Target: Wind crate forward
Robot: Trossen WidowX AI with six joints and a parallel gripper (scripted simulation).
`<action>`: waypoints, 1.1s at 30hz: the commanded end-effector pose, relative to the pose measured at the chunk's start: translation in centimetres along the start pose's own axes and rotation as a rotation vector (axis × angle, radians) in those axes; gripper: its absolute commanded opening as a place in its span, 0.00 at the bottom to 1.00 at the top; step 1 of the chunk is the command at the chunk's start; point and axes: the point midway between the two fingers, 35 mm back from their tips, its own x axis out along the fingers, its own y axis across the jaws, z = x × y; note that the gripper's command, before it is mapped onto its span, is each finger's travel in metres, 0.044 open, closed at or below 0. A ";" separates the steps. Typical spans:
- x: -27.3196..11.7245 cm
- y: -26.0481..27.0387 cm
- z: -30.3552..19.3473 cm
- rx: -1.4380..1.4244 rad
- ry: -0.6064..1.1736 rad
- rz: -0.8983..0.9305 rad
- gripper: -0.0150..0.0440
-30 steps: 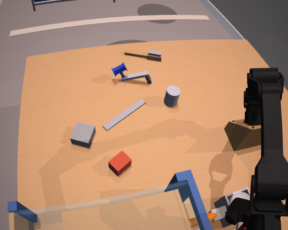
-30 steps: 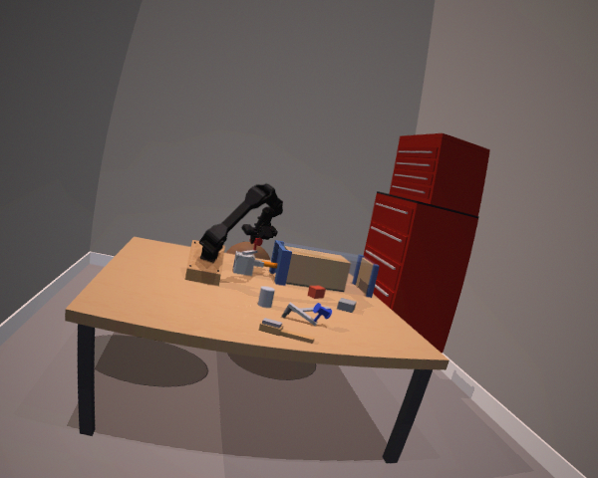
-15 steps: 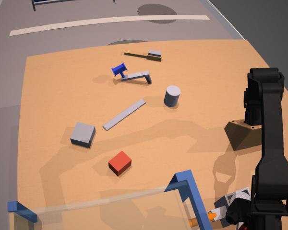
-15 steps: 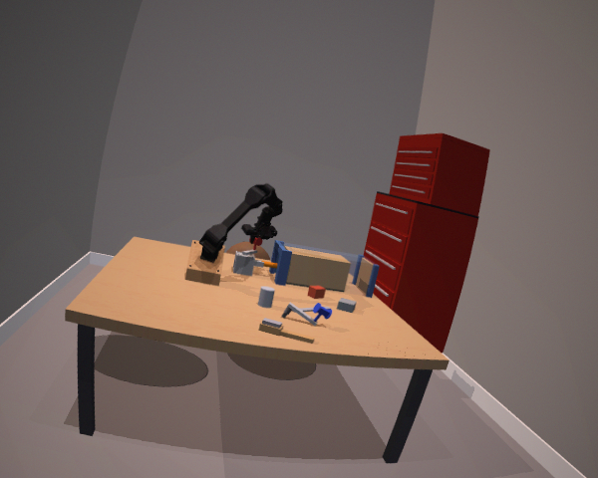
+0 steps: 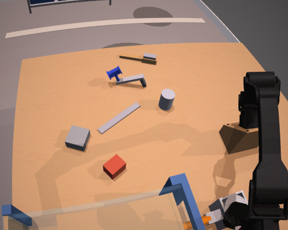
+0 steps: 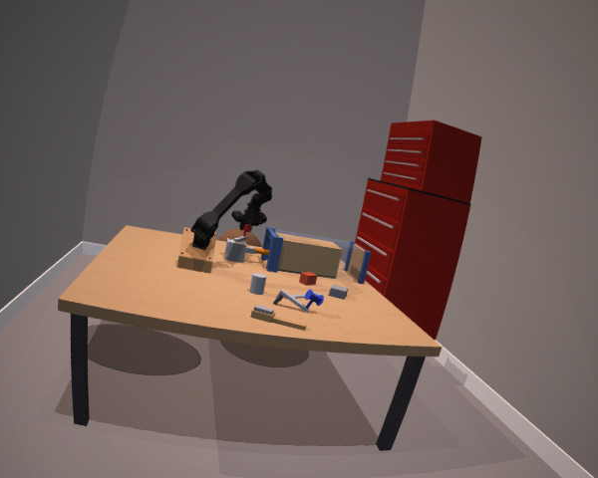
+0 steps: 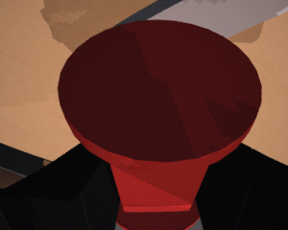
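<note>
My gripper (image 7: pixel 154 130) (image 6: pixel 245 226) is shut on the red flared knob (image 7: pixel 158 86) of a crank handle, which fills the wrist view. It hangs just over the grey winch (image 5: pixel 229 199) (image 6: pixel 234 250) at the bench's near right corner. An orange strap (image 5: pixel 196 223) (image 6: pixel 260 251) runs from the winch through the blue steel frame (image 5: pixel 186 195) (image 6: pixel 272 249) to the tan crate (image 6: pixel 309 254) (image 5: pixel 119 217), which sits flat inside the clear-panelled cubby. The crate's front stands close behind the frame; whether they touch I cannot tell. The handle's key and the winch hole are hidden.
On the bench lie a blue-knobbed crank (image 5: pixel 119 75) (image 6: pixel 298 302), a brush (image 5: pixel 139 58), a flat grey bar (image 5: pixel 118 117), a grey cylinder (image 5: pixel 166 98), a grey block (image 5: pixel 77 137) and a red block (image 5: pixel 114 166). The arm's base (image 5: pixel 238 138) stands at the right. A red tool chest (image 6: pixel 418 216) stands behind the bench.
</note>
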 end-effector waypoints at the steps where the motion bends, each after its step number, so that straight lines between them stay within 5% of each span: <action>1: 0.4 -1.8 -1.7 -0.022 0.019 -0.037 0.25; 33: 1.1 -4.8 -3.3 -0.023 0.020 -0.039 0.25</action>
